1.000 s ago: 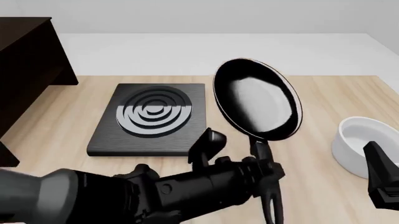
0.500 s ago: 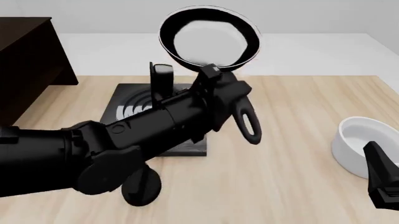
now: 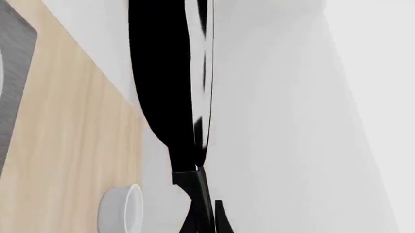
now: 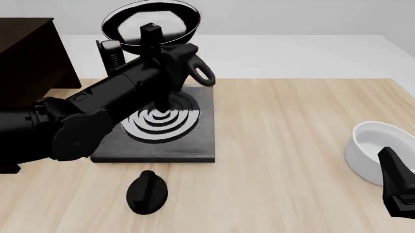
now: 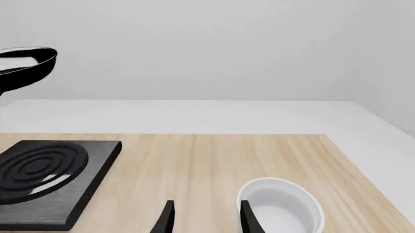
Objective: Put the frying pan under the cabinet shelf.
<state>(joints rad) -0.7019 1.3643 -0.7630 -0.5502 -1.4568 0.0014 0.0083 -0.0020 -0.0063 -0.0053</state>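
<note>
One ringed plate beneath raised frying pan.

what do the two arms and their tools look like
Both arms are matte black. The left arm is built of thick rounded segments, ending in a tool with flat rectangular fingers. Only a blocky black wedge of the right tool shows in the front view; its wrist view shows two thin black fingertips. No cables or markings visible.

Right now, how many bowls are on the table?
1. The white bowl sits near the table's right edge, close to the right end effector. No other bowl shows, though the left arm hides some tabletop.
</note>
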